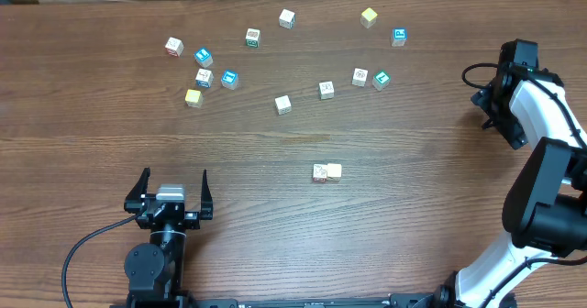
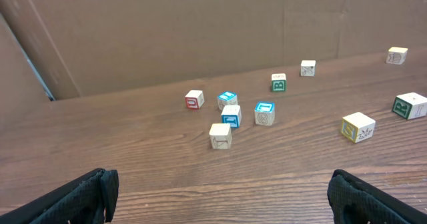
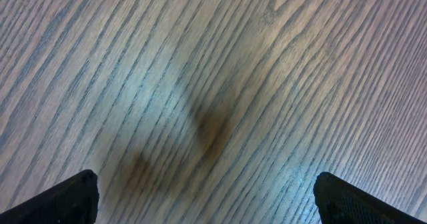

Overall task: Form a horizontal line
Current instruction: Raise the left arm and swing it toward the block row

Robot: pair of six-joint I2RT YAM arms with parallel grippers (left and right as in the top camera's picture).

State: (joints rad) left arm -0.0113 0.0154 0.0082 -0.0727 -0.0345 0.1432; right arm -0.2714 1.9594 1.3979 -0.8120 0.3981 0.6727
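Thirteen small loose cubes (image 1: 283, 104), whitish, blue-marked or pale yellow with printed faces, lie scattered over the far half of the brown wood-grain worktop (image 1: 413, 225). The horizontal line (image 1: 326, 171) sits nearer the middle and apart from them: two touching cubes, one whitish and printed, one pale yellow. The black left hand (image 1: 174, 176) and the right hand (image 3: 203, 197) both gape wide, holding nothing.

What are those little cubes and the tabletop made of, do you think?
The cubes look like wooden alphabet blocks: pale matt faces with printed coloured letters and borders; plastic can't be ruled out. The table shows brown wood grain with a soft sheen, so varnished wood or wood-pattern laminate.
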